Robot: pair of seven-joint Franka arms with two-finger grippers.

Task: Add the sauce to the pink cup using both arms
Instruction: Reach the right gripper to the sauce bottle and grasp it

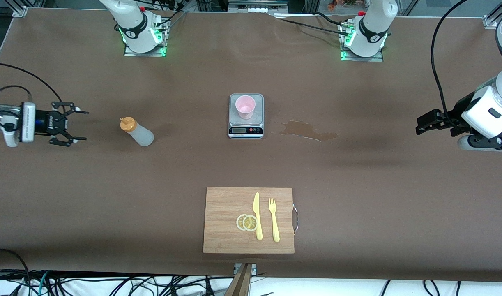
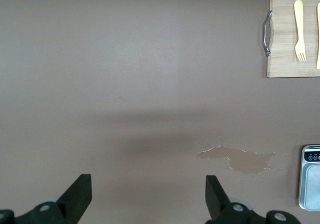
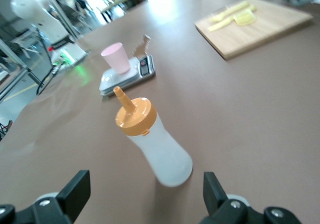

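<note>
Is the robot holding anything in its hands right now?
No. The right gripper is open beside the sauce bottle, not touching it. The left gripper is open over bare table.

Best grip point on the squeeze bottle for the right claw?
Grip the translucent whitish plastic squeeze bottle at mid-body, below its orange nozzle cap. It stands upright, so come in level from the right arm's end, where the open right claw already faces it.

Table layout, front camera

Pink cup (image 1: 245,106) on scale (image 1: 245,130), mid-table; sauce (image 1: 137,131) upright toward right arm's end; spill (image 1: 307,130) toward left arm's end; cutting board (image 1: 226,230) nearer camera, bearing knife (image 1: 257,216), fork (image 1: 274,219), lemon slices (image 1: 247,222).
</note>
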